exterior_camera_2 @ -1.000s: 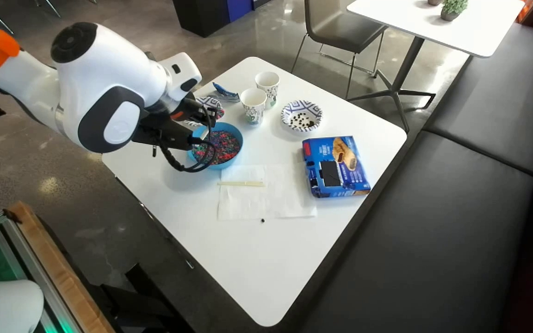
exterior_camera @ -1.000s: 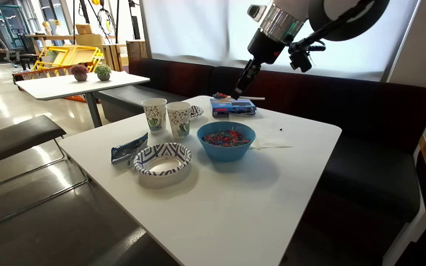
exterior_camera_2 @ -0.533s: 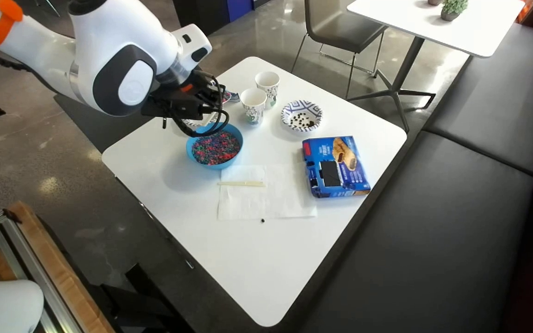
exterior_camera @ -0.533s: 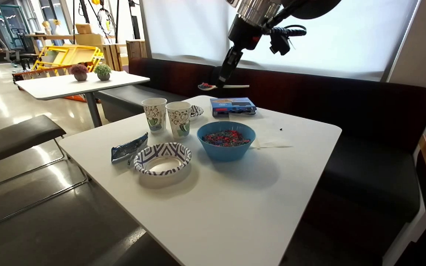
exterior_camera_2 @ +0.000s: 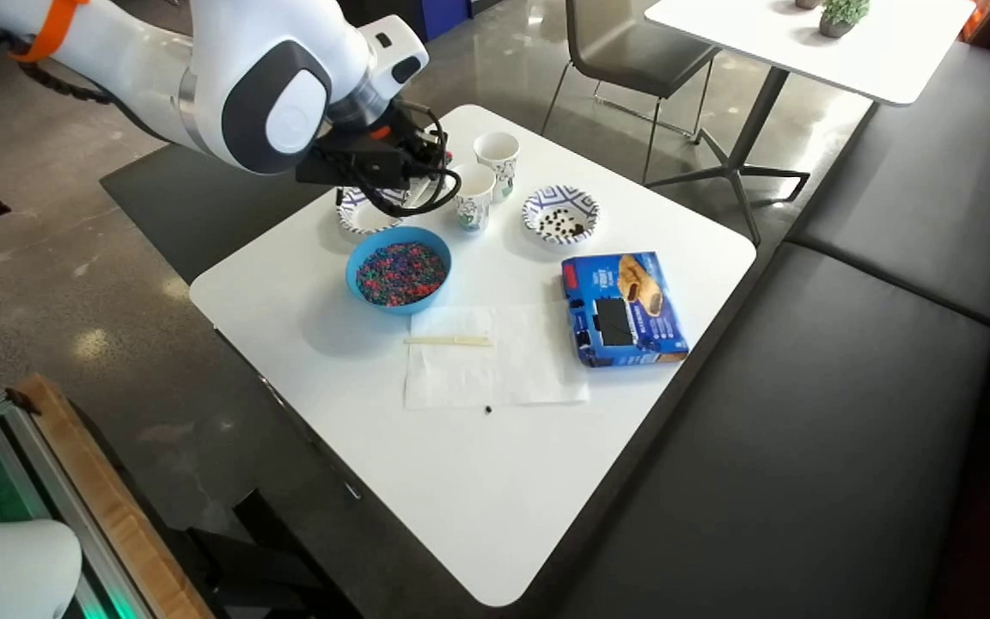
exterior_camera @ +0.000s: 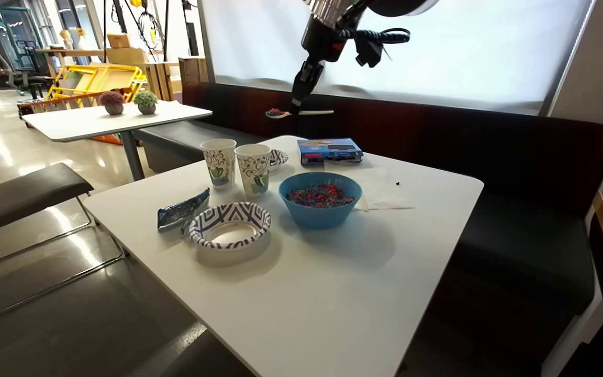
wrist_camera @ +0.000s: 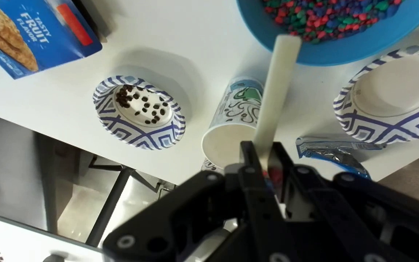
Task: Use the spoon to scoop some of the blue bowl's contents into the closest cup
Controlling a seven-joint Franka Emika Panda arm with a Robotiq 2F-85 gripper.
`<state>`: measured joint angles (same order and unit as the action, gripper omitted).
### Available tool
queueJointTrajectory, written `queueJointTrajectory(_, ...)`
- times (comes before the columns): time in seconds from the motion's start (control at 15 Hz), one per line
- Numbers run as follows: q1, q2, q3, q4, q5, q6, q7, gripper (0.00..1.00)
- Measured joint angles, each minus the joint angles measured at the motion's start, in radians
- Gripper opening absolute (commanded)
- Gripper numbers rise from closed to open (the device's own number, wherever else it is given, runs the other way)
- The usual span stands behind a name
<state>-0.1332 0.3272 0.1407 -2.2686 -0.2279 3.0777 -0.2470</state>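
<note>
My gripper (exterior_camera: 295, 109) is shut on a pale spoon (exterior_camera: 320, 112), held roughly level above the table. The spoon's head carries small red and blue pieces (exterior_camera: 276, 112). In the wrist view my gripper (wrist_camera: 262, 151) pinches the spoon's handle (wrist_camera: 276, 91); the head is mostly hidden behind the fingers. The blue bowl (exterior_camera: 321, 217) holds a heap of small red, blue and green pieces (exterior_camera_2: 400, 275). The cup closest to the bowl (exterior_camera_2: 473, 211) is white with a printed pattern; it shows below the gripper in the wrist view (wrist_camera: 240, 102). A second cup (exterior_camera: 220, 165) stands beside it.
A patterned bowl (exterior_camera: 230, 243) and a blue wrapper (exterior_camera: 182, 212) lie near the cups. Another patterned bowl (exterior_camera_2: 560, 193) holds dark beans. A blue box (exterior_camera_2: 624, 309), a paper sheet (exterior_camera_2: 495, 378) and a pale stick (exterior_camera_2: 448, 341) also lie on the table (exterior_camera_2: 461, 499).
My gripper has risen and moved away from over the blue bowl toward the cups, carrying the loaded spoon. The bowls, cups and box have not moved.
</note>
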Motion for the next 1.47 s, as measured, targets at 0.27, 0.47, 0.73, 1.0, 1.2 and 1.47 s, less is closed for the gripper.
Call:
queueJointTrajectory(0.27, 0.008, 0.062, 0.002, 0.096, 0.007, -0.042, -0.01, 0.03)
queueJointTrajectory(0.47, 0.019, 0.112, 0.002, 0.16, 0.008, -0.074, -0.012, 0.03)
queueJointTrajectory(0.73, 0.037, 0.171, -0.006, 0.226, 0.008, -0.103, -0.012, 0.03)
queueJointTrajectory(1.0, 0.055, 0.216, -0.023, 0.274, 0.008, -0.106, -0.012, 0.03)
queueJointTrajectory(1.2, 0.07, 0.247, -0.039, 0.306, 0.008, -0.123, -0.012, 0.03)
queueJointTrajectory(1.47, 0.084, 0.283, -0.051, 0.345, 0.008, -0.154, -0.012, 0.03)
